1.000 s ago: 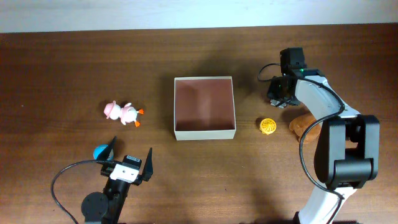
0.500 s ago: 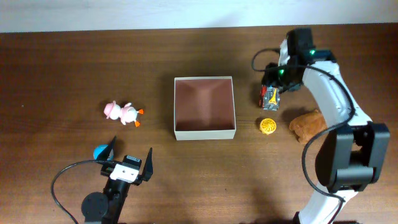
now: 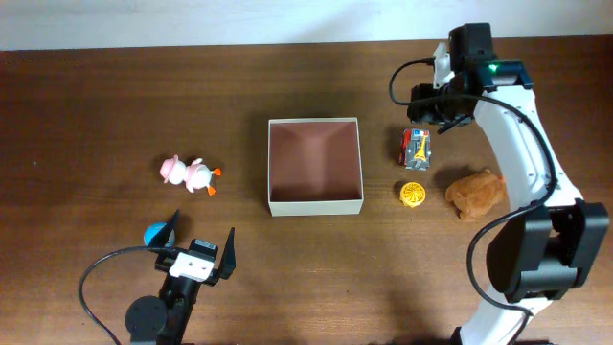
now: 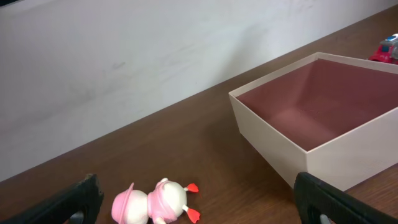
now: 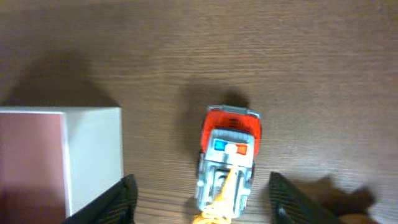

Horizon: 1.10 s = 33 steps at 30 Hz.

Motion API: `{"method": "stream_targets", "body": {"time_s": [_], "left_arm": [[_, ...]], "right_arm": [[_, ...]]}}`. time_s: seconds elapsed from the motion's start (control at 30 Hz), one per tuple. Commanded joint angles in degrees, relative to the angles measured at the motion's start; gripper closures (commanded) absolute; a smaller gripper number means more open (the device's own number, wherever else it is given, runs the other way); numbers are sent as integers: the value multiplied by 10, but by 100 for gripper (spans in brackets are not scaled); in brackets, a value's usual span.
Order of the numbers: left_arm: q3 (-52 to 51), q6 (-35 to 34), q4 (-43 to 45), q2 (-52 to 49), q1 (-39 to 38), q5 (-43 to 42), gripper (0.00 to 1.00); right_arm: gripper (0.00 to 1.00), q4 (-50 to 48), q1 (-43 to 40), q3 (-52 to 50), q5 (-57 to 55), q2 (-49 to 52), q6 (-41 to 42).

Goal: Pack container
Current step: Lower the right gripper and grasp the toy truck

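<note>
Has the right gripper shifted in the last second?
Yes. The right gripper has moved toward the table's far edge, away from the orange ball, uncovering the toy fire truck.

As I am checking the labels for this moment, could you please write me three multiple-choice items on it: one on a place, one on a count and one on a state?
1. Where is the toy fire truck relative to the container?
A. Inside it.
B. On the table beside it, on the right arm's side.
C. Held above it.

2. How many things lie in the container?
A. None.
B. One.
C. Two.

3. How is the right gripper?
A. Open.
B. Shut on the toy fire truck.
C. Shut on nothing.

Answers:
1. B: the overhead view shows it on the wood outside the container's wall.
2. A: only the bare reddish-brown floor shows.
3. A: the right wrist view shows its fingers apart, either side of the toy fire truck.
</note>
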<state>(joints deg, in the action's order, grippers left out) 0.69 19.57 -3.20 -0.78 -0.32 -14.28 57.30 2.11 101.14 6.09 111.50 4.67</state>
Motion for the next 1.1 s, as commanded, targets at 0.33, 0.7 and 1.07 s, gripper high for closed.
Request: {"method": "stream_targets", "body": {"time_s": [0.33,0.7,1.07], "left_arm": [[-2,3,-3,5,0,4,0],[-2,3,-3,5,0,4,0],[-2,3,-3,5,0,4,0]], "right_arm": [[28,14,15,0,-56,105,38],[28,16,16,-19,-66,108,90],[32,-47,16,-94,-61,108,93]]}}
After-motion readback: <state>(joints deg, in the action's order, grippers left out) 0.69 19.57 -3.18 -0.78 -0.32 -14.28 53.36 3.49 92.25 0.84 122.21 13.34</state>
